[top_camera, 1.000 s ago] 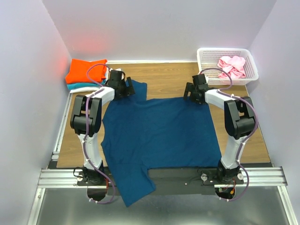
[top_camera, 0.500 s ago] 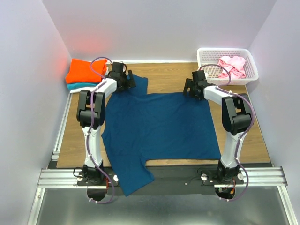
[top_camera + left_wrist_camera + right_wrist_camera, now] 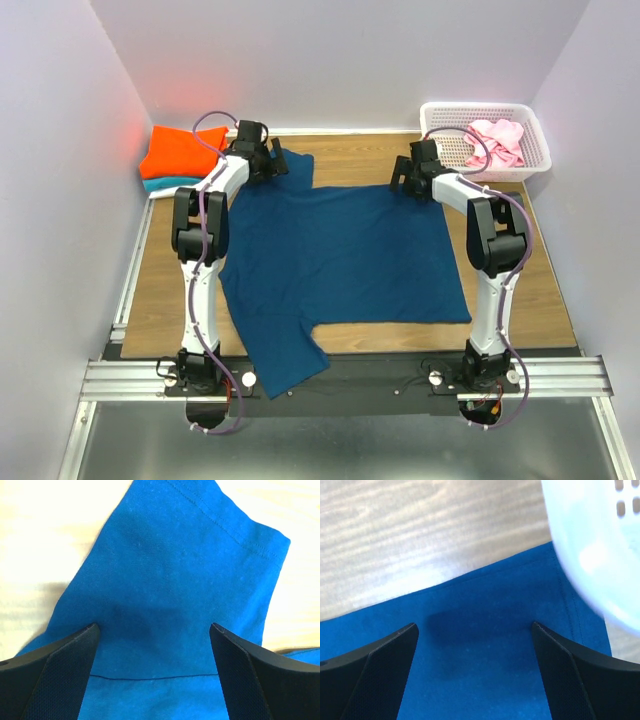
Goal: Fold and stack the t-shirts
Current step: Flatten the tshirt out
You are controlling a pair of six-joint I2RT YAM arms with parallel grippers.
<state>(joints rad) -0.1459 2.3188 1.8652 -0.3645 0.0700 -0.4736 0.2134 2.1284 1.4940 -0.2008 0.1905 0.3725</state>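
Note:
A dark navy-blue t-shirt [image 3: 340,255] lies spread flat on the wooden table, plain side up, with one sleeve hanging over the near edge. My left gripper [image 3: 272,167] is open just above its far-left sleeve [image 3: 165,580]; the fingertips [image 3: 87,632] straddle the cloth without gripping it. My right gripper [image 3: 406,181] is open above the shirt's far-right corner [image 3: 485,650]. An orange t-shirt [image 3: 182,149] lies folded on a teal one [image 3: 168,184] at the back left. A pink t-shirt [image 3: 496,140] lies crumpled in the basket.
The white lattice basket [image 3: 432,112] stands at the back right, close to my right gripper, and its rim shows in the right wrist view [image 3: 585,545]. Lavender walls close in the left, right and back. A metal rail runs along the near edge.
Both arms have stretched toward the back of the table. The navy shirt has slid away from the near edge with them, so less of it hangs over the front.

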